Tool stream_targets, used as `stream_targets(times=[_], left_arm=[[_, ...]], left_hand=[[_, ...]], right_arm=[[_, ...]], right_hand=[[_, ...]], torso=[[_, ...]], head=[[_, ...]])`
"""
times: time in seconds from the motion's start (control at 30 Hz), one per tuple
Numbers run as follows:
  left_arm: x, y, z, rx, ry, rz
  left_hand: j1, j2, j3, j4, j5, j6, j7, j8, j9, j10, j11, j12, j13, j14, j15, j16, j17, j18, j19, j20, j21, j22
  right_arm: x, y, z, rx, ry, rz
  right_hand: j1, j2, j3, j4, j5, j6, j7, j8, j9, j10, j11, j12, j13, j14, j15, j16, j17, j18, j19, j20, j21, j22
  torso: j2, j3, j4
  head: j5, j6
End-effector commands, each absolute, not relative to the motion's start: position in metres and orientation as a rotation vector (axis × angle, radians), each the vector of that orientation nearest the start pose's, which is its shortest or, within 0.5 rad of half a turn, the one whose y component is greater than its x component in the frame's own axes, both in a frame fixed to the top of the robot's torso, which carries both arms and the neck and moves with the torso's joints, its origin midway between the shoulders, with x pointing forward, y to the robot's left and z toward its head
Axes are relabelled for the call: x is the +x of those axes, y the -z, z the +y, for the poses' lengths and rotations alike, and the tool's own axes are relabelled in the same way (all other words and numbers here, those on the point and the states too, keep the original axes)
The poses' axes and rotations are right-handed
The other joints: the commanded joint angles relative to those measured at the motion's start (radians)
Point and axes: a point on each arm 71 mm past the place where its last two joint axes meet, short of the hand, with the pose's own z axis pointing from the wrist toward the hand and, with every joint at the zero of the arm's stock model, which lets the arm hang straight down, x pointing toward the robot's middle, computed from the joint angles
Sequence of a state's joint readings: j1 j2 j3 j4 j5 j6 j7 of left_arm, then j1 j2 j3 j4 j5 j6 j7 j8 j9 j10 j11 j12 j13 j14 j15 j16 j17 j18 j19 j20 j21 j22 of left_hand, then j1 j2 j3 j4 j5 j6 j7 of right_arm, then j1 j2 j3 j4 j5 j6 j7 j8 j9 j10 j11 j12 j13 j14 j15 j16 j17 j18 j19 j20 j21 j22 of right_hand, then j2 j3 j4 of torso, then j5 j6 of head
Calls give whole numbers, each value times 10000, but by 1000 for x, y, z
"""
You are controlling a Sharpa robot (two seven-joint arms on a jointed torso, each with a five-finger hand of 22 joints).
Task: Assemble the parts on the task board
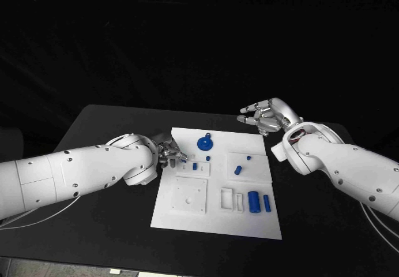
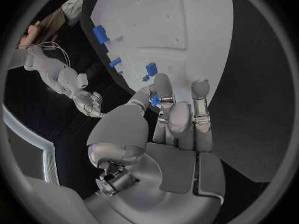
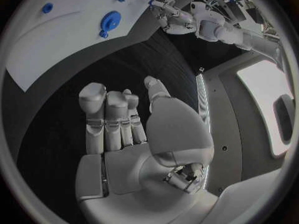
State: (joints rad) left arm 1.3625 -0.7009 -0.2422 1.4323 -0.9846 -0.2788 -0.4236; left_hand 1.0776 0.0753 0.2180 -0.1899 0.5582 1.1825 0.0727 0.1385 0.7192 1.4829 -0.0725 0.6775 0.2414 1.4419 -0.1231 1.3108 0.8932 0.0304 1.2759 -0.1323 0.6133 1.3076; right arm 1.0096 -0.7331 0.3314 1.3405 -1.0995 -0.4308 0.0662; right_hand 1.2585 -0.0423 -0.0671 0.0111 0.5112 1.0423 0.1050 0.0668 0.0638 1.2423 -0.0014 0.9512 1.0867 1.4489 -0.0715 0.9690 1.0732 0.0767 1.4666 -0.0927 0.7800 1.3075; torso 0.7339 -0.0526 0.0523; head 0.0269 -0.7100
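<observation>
The white task board (image 1: 189, 214) lies mid-table with blue parts on it. A round blue wheel (image 1: 204, 142) sits near its far edge, a short peg (image 1: 238, 169) in the middle, and a thick cylinder (image 1: 254, 202) beside a thin one (image 1: 267, 202) near the right edge. My left hand (image 1: 170, 152) is at the board's left edge. In the left wrist view its thumb and a finger pinch a small blue part (image 2: 154, 100). My right hand (image 1: 266, 116) hovers off the board's far right corner, fingers apart and holding nothing. The wheel (image 3: 111, 21) lies beyond its fingertips.
Small blue pieces (image 1: 195, 166) stand in the board's left middle, close to my left hand. White raised blocks (image 1: 191, 196) occupy the board's near half. Black table (image 1: 100, 231) surrounds the board, with bare room on both sides.
</observation>
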Motion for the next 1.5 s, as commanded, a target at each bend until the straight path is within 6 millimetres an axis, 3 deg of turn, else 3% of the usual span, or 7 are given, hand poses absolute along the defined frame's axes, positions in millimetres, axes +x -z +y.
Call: stream_targets(times=[0.03, 1.03, 1.5], left_arm=[[507, 203, 180, -3025, 4932, 19900], [503, 220, 178, -2424, 4499, 20129], [501, 225, 179, -2309, 4283, 20494]], left_hand=[[154, 182, 88, -7, -56, 1285, -1069, 10, 4, 324, -186, 9, 9, 11, -41, 49, -3, 189, 38, -5, 46, 178], [158, 182, 77, -4, -45, 1303, -1071, 3, 4, 324, -185, 12, 45, 8, -32, 73, -15, 205, 21, 14, 78, 176], [155, 185, 78, -4, -42, 1284, -1070, 17, 34, 324, -182, 5, 42, 3, -32, 63, -46, 202, 16, 10, 77, 173]], right_arm=[[530, 156, -221, 3914, -9488, 14045], [529, 157, -222, 3920, -9490, 14065], [530, 157, -222, 3926, -9479, 14077]], right_hand=[[-67, -10, 16, 6, 62, 19, -11, -47, -11, -35, -14, -18, 8, -52, 4, -42, -9, 77, 275, 36, -49, 987], [-84, -3, 11, 18, 64, 17, -11, -48, -12, -32, -14, -15, 12, -49, 4, -38, -6, 77, 278, 37, -57, 986], [-84, -3, 11, 18, 64, 17, -11, -48, -12, -32, -14, -15, 12, -49, 4, -38, -6, 77, 278, 37, -57, 986]], torso=[[2, 6, -2], [6, -21, -18], [-2, -10, -5]], head=[[33, -21], [41, -98], [41, -131]])
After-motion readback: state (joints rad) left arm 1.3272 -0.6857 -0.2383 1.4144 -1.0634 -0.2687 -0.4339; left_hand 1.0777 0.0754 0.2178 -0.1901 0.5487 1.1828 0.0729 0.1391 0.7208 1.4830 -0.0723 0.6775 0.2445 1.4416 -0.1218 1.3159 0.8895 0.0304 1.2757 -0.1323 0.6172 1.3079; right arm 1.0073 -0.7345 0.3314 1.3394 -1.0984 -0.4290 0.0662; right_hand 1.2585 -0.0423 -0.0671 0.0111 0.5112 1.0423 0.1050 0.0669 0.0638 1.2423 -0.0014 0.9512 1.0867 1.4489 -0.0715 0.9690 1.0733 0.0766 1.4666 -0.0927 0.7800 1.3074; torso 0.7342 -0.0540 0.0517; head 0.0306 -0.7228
